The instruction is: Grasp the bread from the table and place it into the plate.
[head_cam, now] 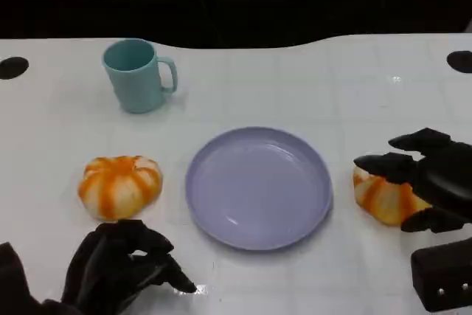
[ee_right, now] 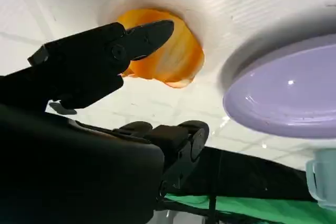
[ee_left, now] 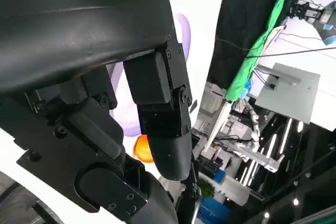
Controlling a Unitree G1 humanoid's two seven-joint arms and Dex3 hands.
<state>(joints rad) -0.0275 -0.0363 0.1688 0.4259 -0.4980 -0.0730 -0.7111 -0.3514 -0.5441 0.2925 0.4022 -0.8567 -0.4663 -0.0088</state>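
Note:
Two orange-and-white striped breads lie on the white table. One bread (head_cam: pixel 119 186) sits left of the lavender plate (head_cam: pixel 258 186), just beyond my left hand (head_cam: pixel 122 271), whose fingers are curled in with nothing in them. The other bread (head_cam: pixel 382 198) (ee_right: pixel 181 56) lies right of the plate. My right hand (head_cam: pixel 431 178) (ee_right: pixel 94 61) reaches over it with fingers spread, one finger above its top and the thumb at its near side. I cannot tell whether they touch it. The plate (ee_right: pixel 283 98) has nothing on it.
A teal mug (head_cam: pixel 139 75) stands at the back left, handle to the right. Dark round marks sit at the table's far left (head_cam: pixel 12 67) and far right (head_cam: pixel 460 60) corners. The table's far edge meets a dark background.

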